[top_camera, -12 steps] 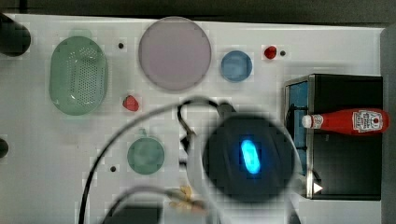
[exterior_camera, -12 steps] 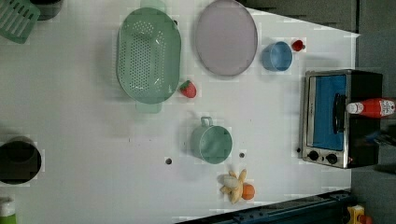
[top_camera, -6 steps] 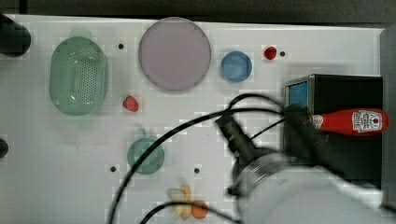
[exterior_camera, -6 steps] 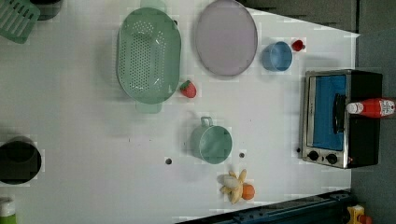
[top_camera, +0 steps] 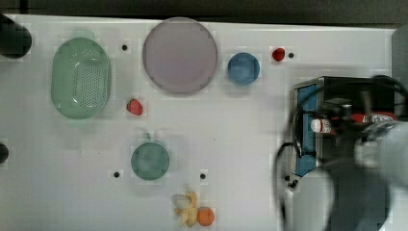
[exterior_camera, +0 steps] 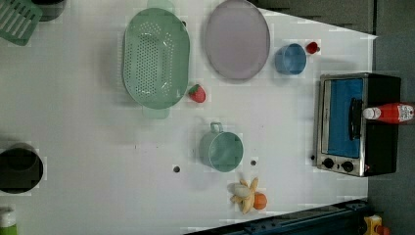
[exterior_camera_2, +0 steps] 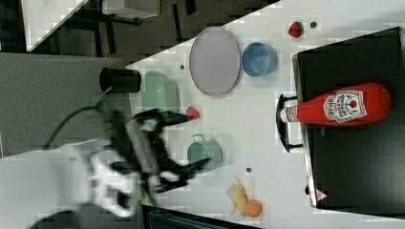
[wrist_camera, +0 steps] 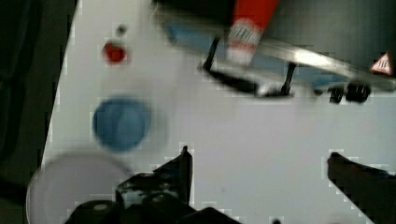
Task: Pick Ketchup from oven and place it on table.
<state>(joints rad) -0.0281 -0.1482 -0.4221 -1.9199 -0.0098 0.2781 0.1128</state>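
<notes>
The gripper (wrist_camera: pixel 257 168) stands wide open with nothing between its fingers (wrist_camera: pixel 180 170), hanging over bare table (wrist_camera: pixel 243 126) a little short of the oven (wrist_camera: pixel 322 28). From the wrist view the oven's bar handle (wrist_camera: pixel 247 81) and knobs (wrist_camera: pixel 350 91) lie ahead of the fingertips, and the ketchup (wrist_camera: pixel 250 21) sits on the oven roof with its white cap poking past the front edge over the handle.

The right view shows the bottle's label plainly: the ketchup (exterior_camera_2: pixel 339 109) lies on its side across the black top of the oven (exterior_camera_2: pixel 353 157), cap toward the table's middle. There the arm is a blur at the right view's left, the gripper (exterior_camera_2: pixel 186 143) spread wide and overlapping the green cup (exterior_camera_2: pixel 205 151) from that angle.

In the top view the arm covers much of the oven (top_camera: pixel 308 96) at the table's right edge, with the ketchup cap (top_camera: pixel 317 125) and part of the red body peeking out.

The left view gives the oven (exterior_camera: pixel 359 122) unobstructed, blue door shut, ketchup (exterior_camera: pixel 389 113) on top.

Farther off are the banana and orange (exterior_camera: pixel 248 196), strawberry (exterior_camera: pixel 197 93), colander (exterior_camera: pixel 155 58), plate (exterior_camera: pixel 237 38) and blue bowl (exterior_camera: pixel 290 58).
</notes>
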